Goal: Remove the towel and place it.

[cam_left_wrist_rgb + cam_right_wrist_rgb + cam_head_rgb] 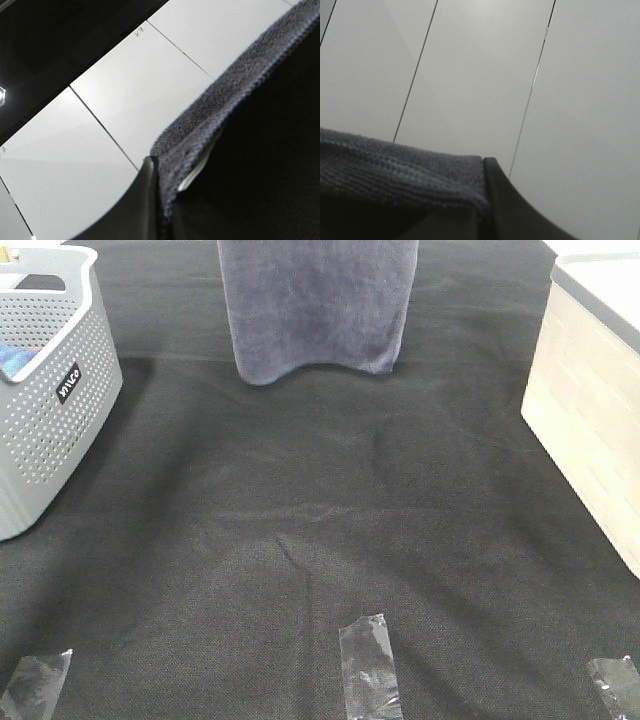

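Note:
The slate-grey towel [315, 305] hangs down from beyond the top edge of the exterior view. Its lower hem rests on or just above the black table cloth [320, 540] at the far middle. Neither gripper shows in that view. In the left wrist view my left gripper [159, 200] is shut on the towel's hemmed edge [240, 80], with a dark finger [142, 205] beside the cloth. In the right wrist view my right gripper [482, 205] is shut on another part of the towel's edge [395, 175].
A grey perforated basket [50, 410] stands at the left edge with a small blue item [15, 360] inside. A pale box [590, 410] stands at the right edge. Three clear tape strips [370, 665] lie along the near edge of the cloth.

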Controlling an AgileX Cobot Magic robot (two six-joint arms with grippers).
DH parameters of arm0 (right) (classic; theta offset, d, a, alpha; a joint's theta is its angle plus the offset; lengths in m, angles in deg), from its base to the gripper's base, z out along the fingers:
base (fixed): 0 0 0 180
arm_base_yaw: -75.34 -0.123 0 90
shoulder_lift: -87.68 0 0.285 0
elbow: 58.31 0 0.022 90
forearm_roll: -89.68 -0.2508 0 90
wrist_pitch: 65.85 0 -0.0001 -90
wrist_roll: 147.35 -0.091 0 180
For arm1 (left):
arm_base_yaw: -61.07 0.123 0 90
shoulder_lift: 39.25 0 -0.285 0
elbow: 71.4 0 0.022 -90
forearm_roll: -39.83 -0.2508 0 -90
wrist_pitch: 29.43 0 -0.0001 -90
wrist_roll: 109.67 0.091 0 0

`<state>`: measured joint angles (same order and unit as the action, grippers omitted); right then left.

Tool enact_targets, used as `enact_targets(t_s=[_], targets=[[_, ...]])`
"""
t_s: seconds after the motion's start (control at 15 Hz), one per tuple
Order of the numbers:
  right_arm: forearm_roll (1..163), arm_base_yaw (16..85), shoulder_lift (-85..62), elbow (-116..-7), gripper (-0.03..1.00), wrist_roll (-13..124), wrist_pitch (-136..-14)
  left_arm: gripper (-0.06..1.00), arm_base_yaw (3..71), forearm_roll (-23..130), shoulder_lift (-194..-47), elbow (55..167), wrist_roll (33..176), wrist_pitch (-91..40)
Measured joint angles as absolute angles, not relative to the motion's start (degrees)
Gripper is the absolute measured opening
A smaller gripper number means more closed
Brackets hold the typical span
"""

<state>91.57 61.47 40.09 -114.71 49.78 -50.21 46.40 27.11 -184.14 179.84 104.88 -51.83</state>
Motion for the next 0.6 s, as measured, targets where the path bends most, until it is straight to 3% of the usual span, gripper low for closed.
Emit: enact_targets(t_s=[0.6], targets=[[91.8,61.5,40.4,-114.9,0.02,49.5,-51.7,0.0,46.4,27.1,-184.1,180.0,103.9,-49.6]])
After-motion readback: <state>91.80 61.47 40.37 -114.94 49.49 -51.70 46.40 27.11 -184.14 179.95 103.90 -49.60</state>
